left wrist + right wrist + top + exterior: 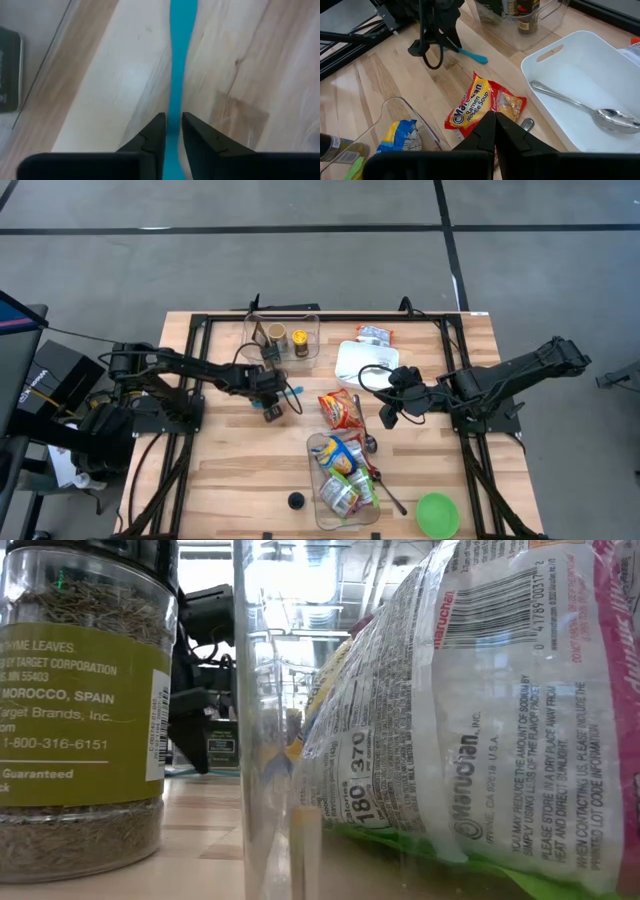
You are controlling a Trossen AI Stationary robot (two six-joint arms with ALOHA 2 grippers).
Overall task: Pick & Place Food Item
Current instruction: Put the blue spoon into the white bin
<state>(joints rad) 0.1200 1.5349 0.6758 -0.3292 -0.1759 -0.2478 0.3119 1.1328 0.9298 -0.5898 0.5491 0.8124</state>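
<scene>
An orange-and-yellow ramen packet (342,410) (482,102) lies flat on the wooden table, touched by no gripper. My right gripper (388,418) (495,120) hangs shut above the table just right of it, holding nothing. My left gripper (272,402) (173,125) points steeply down at a thin blue utensil (176,60) (472,54) lying on the table left of the packet, and is closed on it. A clear bin (318,480) near the front edge holds several food packets. My left gripper has the blue utensil's narrow handle (175,107) between its two fingertips, one on each long edge. The fingers come from above, slanting steeply down, and straddle the handle across its width. The handle lies flat on the table, its free end (481,59) sticking out past the gripper.
A white tray (350,365) with a metal spoon (580,102) sits at the back right. A clear container (283,338) with spice jars stands at the back. A snack packet (375,335), a green bowl (437,515) and a black cap (296,500) also lie about.
</scene>
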